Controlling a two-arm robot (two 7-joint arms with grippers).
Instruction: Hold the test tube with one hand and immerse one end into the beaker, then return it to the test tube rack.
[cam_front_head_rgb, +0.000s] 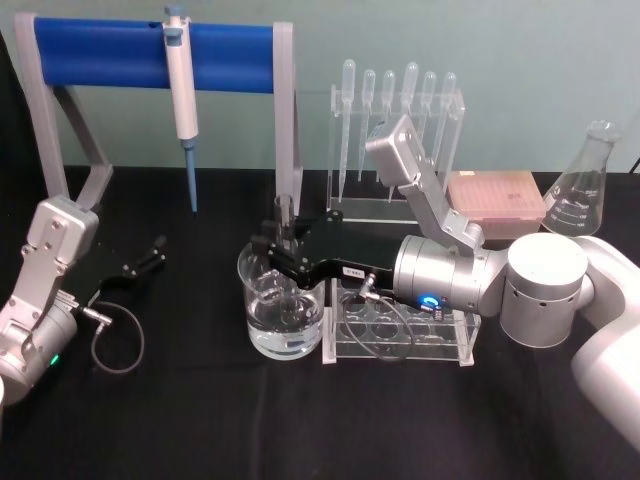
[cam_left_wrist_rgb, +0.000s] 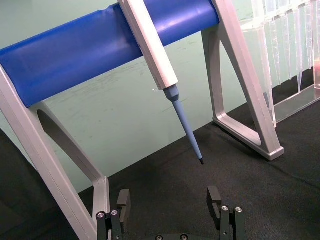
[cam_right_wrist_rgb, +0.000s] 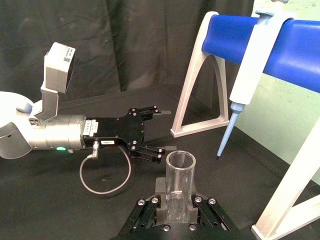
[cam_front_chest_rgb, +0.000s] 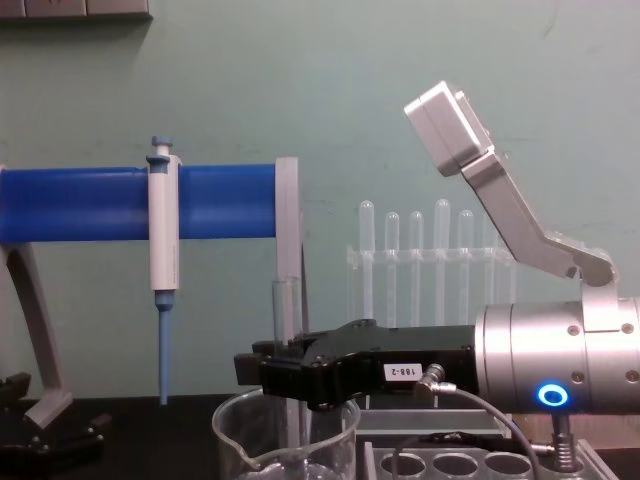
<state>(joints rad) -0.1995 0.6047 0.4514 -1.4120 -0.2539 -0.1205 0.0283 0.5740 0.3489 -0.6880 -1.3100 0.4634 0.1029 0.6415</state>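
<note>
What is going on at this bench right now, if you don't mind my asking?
The right hand is shut on the test tube, holding it upright with its lower end inside the beaker, which holds clear liquid. I cannot tell whether the tip reaches the liquid. The test tube rack stands right beside the beaker. The left hand sits open and idle off to the left.

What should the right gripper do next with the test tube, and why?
Probably lift straight up. The right gripper holds the test tube upright with its lower end down inside the beaker; it must clear the rim before heading to the rack. The left gripper sits parked, open.
</note>
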